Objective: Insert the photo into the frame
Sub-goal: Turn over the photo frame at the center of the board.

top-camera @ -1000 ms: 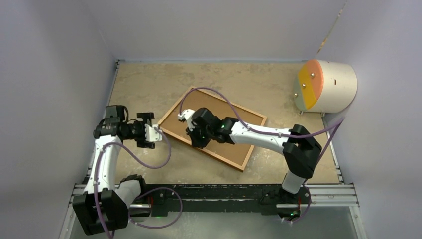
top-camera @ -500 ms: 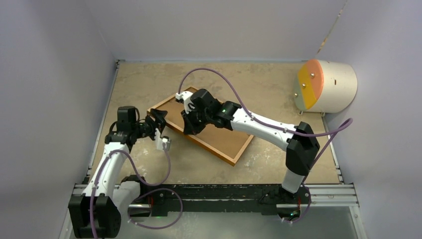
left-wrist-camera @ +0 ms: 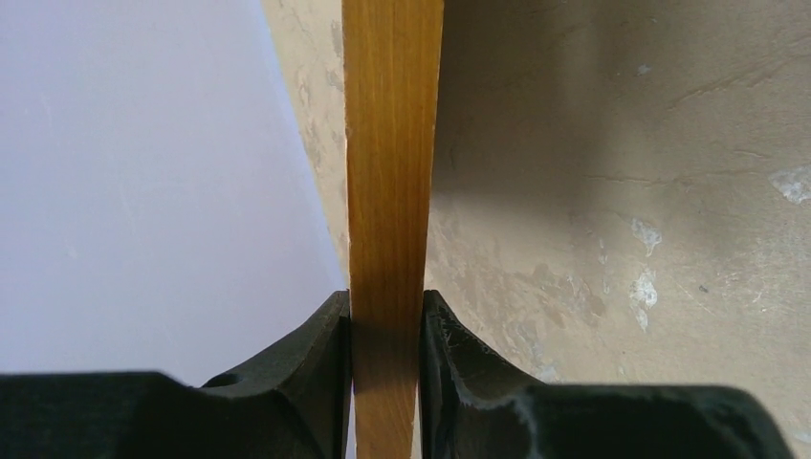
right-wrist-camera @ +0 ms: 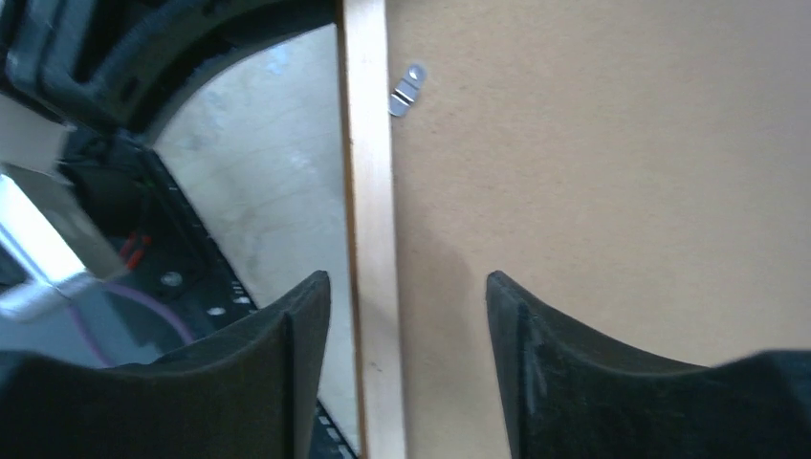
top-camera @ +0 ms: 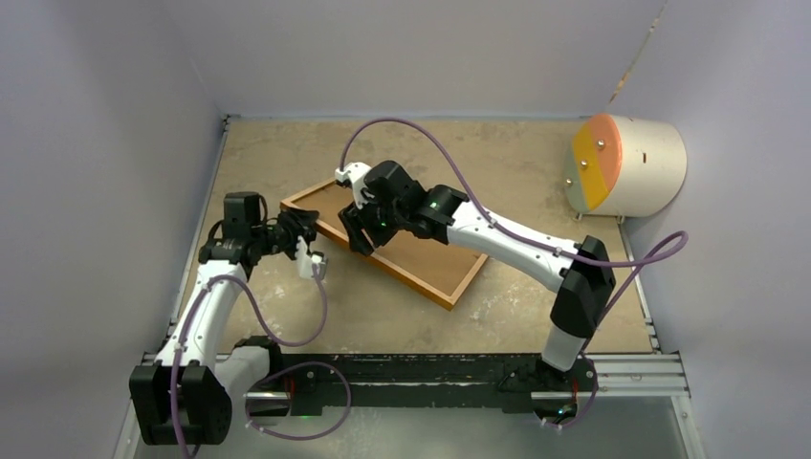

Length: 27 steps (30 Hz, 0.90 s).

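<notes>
Our left end effector [left-wrist-camera: 386, 373] pinches the frame [left-wrist-camera: 392, 143] by its edge, probably steadying it; our right end effector [right-wrist-camera: 406, 325] hangs spread astride a rail beside the backing board [right-wrist-camera: 593, 172]. We can't see the photo.

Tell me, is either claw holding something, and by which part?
The left gripper pinches the frame by its thin wooden edge. The right gripper is open astride the frame's rail, gripping nothing.
</notes>
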### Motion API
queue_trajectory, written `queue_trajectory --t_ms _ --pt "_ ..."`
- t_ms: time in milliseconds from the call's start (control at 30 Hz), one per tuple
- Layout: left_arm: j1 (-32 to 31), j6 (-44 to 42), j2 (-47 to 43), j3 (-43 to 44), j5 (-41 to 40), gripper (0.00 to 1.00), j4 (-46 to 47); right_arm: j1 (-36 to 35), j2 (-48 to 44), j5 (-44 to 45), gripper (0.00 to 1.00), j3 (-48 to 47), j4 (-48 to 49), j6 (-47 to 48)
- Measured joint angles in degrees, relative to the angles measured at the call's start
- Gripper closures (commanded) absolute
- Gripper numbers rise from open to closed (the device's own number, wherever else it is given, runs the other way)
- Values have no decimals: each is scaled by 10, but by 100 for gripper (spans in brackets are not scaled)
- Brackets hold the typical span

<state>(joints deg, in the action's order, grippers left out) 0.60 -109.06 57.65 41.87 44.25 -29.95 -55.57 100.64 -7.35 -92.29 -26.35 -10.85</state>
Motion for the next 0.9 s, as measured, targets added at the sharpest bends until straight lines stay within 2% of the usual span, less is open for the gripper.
queue_trajectory --t_ms 167,433,600,800,900 --pt "0 10 16 45 0 85 -38 -19 -36 66 22 9 -23 59" --pt "0 24 35 102 -2 87 -90 -94 -63 174 23 18 -70 153" --pt "0 36 36 114 -4 86 -101 -104 -55 228 31 15 -82 191" --pt "0 41 36 115 -4 86 -101 -105 12 292 42 -24 -83 222" --pt "0 45 36 115 -4 86 -101 -108 42 324 53 -30 -83 235"
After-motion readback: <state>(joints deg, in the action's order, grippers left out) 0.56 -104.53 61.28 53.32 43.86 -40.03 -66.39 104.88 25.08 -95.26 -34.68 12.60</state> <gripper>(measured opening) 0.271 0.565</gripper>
